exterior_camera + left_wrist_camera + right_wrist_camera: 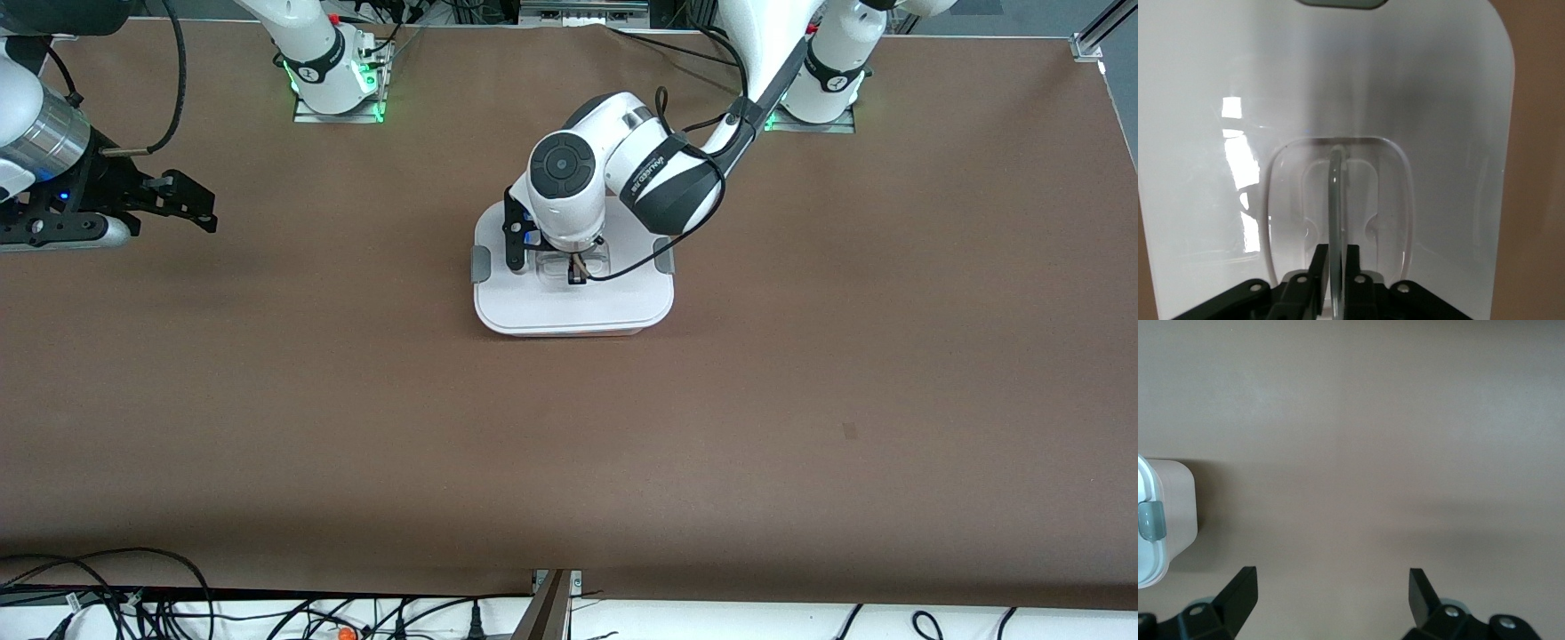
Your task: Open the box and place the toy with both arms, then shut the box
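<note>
The box [569, 307] sits mid-table with its white lid on and a grey clip [481, 264] at each side. My left gripper [576, 276] is down on the lid, its fingers [1317, 261] shut on the clear handle [1337, 193] in the lid's recessed centre. My right gripper [200, 209] hangs open and empty over bare table toward the right arm's end. In the right wrist view, that gripper [1331, 577] is over bare table, with a corner of the box [1175, 513] and one clip [1151, 521] at the edge. The toy is not in view.
The two arm bases [333, 80] [822, 84] stand along the table's edge farthest from the front camera. Cables [133, 604] lie past the table's edge nearest that camera. Brown table surface [800, 400] surrounds the box.
</note>
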`<move>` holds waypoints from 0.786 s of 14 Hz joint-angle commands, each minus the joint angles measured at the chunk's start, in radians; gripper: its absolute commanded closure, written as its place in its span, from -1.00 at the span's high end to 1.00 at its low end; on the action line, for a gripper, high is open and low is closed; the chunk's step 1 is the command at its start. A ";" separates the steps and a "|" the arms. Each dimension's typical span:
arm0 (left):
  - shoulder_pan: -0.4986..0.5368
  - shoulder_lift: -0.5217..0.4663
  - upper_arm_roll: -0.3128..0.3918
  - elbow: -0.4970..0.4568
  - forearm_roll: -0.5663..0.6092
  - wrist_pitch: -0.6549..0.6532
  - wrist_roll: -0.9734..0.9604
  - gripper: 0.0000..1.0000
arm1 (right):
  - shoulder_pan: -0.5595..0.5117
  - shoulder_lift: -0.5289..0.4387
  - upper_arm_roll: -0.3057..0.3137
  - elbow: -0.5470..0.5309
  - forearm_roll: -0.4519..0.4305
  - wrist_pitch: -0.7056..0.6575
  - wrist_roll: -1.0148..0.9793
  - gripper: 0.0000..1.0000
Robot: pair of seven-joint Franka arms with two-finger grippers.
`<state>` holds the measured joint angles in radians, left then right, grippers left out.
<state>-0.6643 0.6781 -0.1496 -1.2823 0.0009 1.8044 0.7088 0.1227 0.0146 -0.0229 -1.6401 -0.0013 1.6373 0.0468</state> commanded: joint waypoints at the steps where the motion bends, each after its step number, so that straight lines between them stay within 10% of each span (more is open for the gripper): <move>1: 0.011 -0.008 0.005 0.009 0.007 -0.002 0.015 1.00 | -0.005 -0.007 0.003 -0.001 0.018 -0.001 0.001 1.00; 8: 0.126 -0.023 0.027 0.211 -0.049 -0.223 -0.147 1.00 | -0.003 -0.009 0.003 -0.001 0.018 -0.014 -0.027 1.00; 11: 0.162 -0.052 0.158 0.224 -0.042 -0.228 -0.239 1.00 | -0.005 -0.009 0.003 -0.001 0.018 -0.024 -0.056 1.00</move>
<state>-0.5263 0.6432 -0.0537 -1.0722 -0.0370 1.6007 0.5147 0.1229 0.0146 -0.0221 -1.6403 -0.0012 1.6279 0.0190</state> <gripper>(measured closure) 0.000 0.000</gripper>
